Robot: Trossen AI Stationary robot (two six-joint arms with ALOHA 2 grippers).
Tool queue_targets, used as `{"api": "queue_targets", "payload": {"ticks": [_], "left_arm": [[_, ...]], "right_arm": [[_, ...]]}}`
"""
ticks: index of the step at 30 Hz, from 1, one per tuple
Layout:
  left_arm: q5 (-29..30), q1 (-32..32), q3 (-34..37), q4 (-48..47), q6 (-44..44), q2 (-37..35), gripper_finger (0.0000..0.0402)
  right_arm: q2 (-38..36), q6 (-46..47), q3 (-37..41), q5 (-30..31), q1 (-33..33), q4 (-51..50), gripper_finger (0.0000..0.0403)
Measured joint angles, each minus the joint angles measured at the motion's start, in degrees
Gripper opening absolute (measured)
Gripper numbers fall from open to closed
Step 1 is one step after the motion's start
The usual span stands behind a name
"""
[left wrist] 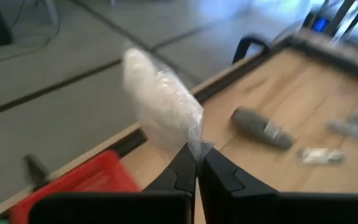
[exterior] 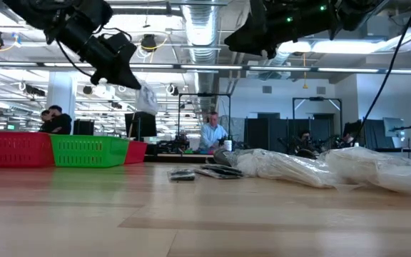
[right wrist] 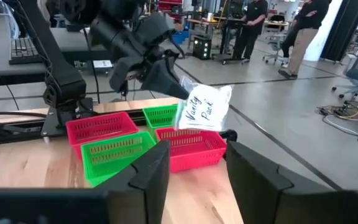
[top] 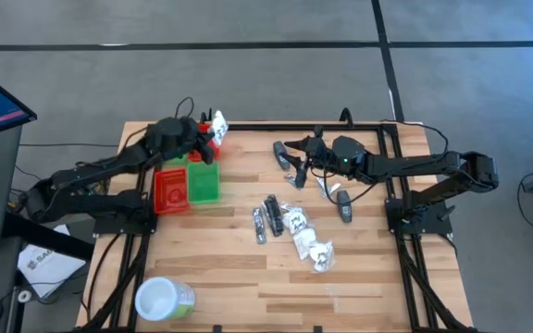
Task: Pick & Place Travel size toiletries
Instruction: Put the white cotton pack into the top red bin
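Note:
My left gripper (top: 211, 131) is shut on a white crinkly packet (right wrist: 205, 107) printed "Vanity Pack" and holds it in the air above the red bin (right wrist: 191, 146) at the table's far left. My right gripper (right wrist: 194, 168) hovers open over the far middle of the table (top: 290, 148), with nothing between its fingers. More toiletries lie flat on the wood below and beside it: dark oval bottles (top: 285, 159) (top: 343, 205), slim tubes (top: 269, 217) and wrapped packets (top: 308, 239). My left gripper pinches the packet's sealed edge at one corner (left wrist: 199, 148) between its two fingertips. The fingers slant down toward the table's far edge. The packet (exterior: 146, 98) hangs clear of the bins and the table.
Red (top: 169, 191) and green (top: 204, 182) bins stand side by side at the left, with more small bins (right wrist: 114, 152) behind them. A white-lidded green tub (top: 165, 298) stands at the near left. A black frame edges the table (top: 355, 131). People stand in the room beyond.

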State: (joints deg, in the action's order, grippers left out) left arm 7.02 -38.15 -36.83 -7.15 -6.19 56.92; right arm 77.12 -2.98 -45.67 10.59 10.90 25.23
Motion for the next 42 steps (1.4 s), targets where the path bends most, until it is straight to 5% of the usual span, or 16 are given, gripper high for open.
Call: {"api": "queue_targets", "payload": {"ticks": [17, 26, 42], "left_arm": [[2.57, -4.58, -23.94, -39.19, 13.78, 16.54, 0.0000], [11.55, -4.59, -32.68, -48.68, 24.01, 23.24, 0.0000], [25.49, -3.92, -33.01, -51.79, 39.03, 34.23, 0.0000]], "right_arm": [[0.02, 0.00, 0.00, 0.00, 0.00, -1.44, 0.0128], [0.02, 0.00, 0.00, 0.00, 0.00, -1.46, 0.0128], [0.02, 0.00, 0.00, 0.00, 0.00, -1.44, 0.0125]]}}
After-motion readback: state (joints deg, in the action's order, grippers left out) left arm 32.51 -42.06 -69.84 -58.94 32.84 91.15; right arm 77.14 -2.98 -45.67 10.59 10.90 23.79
